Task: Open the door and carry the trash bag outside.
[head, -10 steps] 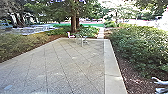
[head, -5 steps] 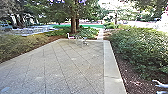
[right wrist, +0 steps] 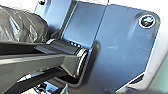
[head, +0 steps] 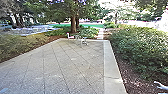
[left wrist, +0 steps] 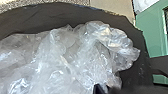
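Lots of flat, gray-beige stone paving (head: 57,65) w/ thin joint lines fills the lower part of the head view, outdoors. Along its R side runs a straight, pale, smooth concrete strip (head: 112,67), then dark brown ground cover (head: 125,71) & a wide mass of leafy green shrubs (head: 140,47). On the L, low olive-brown planting (head: 20,47) edges the paving.

Near the far end stand a pale chair w/ pinkish tint (head: 70,36) and, just beside it, some pale thin-legged furniture (head: 81,41), type unclear. Behind: a thick brown tree trunk (head: 73,23), a bright green lawn (head: 92,25) & a narrow pale path (head: 100,33). A pale curved shape (head: 161,85) sits at the bottom R corner, can't tell what.

Task's thing: the big dark gray plastic trash bag (left wrist: 50,20) is outside, close to the robot, w/ paving past its edge in the L wrist view. Crumpled clear plastic film (left wrist: 82,52) bunches up against the dark plastic. The R wrist view has shiny, wrinkled dark plastic (right wrist: 22,25) next to the robot's body.

L gripper (left wrist: 101,89): dark pointed bit right by the clear film; can't tell if it's grasping the bag, clenched or released. R gripper: state can't be told either.
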Motion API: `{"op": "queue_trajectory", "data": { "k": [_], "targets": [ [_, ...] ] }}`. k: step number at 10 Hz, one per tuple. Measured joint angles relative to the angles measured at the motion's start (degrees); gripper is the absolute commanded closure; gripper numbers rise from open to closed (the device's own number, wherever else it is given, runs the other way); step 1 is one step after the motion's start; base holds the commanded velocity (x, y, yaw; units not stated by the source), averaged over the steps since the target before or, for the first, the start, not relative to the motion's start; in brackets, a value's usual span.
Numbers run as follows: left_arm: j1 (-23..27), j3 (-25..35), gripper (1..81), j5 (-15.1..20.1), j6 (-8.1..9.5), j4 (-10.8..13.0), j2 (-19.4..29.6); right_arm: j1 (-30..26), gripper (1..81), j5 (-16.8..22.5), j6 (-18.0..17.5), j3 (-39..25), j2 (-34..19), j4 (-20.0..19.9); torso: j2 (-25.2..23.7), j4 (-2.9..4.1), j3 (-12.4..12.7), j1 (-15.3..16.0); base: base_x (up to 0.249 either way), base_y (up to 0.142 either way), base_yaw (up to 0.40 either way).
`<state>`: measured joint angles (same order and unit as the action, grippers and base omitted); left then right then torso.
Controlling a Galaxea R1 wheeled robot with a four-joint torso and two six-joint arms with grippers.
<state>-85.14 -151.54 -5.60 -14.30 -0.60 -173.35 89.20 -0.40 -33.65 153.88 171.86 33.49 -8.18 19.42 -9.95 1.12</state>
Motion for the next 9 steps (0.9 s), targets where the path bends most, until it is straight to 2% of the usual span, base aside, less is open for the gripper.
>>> {"op": "queue_trajectory", "data": {
  "k": [3,4,5,6,8,9],
  "targets": [
    [-0.33,0.72,81.1,0.45,0.09,-0.02,0.89,0.33,1.0,0.07,0.0,-0.02,0.16,0.0,-0.02,0.0,0.0,-0.05,0.0,0.0,0.0],
    [0.2,1.93,81.1,0.45,0.41,-0.04,2.04,0.24,1.0,0.05,0.0,-0.02,0.13,0.0,-0.02,0.17,0.0,-0.05,0.0,0.0,0.0],
    [0.9,4.05,81.1,0.45,0.66,-0.06,3.64,0.33,1.0,0.1,0.0,-0.02,0.13,0.0,-0.02,0.83,0.09,-0.05,0.0,0.0,0.0],
    [1.82,6.51,81.1,0.5,0.66,-0.09,5.32,0.33,1.0,0.13,0.0,-0.02,0.13,0.0,-0.02,2.07,0.28,-0.05,0.0,0.0,0.0],
    [3.69,11.91,81.1,1.57,0.88,-0.74,9.18,0.33,1.0,0.24,0.05,0.0,0.07,0.0,-0.02,5.53,0.68,-0.05,0.0,0.0,0.0],
    [5.42,14.71,81.1,3.15,0.94,-1.88,11.69,0.29,1.0,0.29,0.05,0.01,-0.02,0.0,-0.02,6.97,0.74,-0.05,0.0,0.0,0.0]
  ]
}}
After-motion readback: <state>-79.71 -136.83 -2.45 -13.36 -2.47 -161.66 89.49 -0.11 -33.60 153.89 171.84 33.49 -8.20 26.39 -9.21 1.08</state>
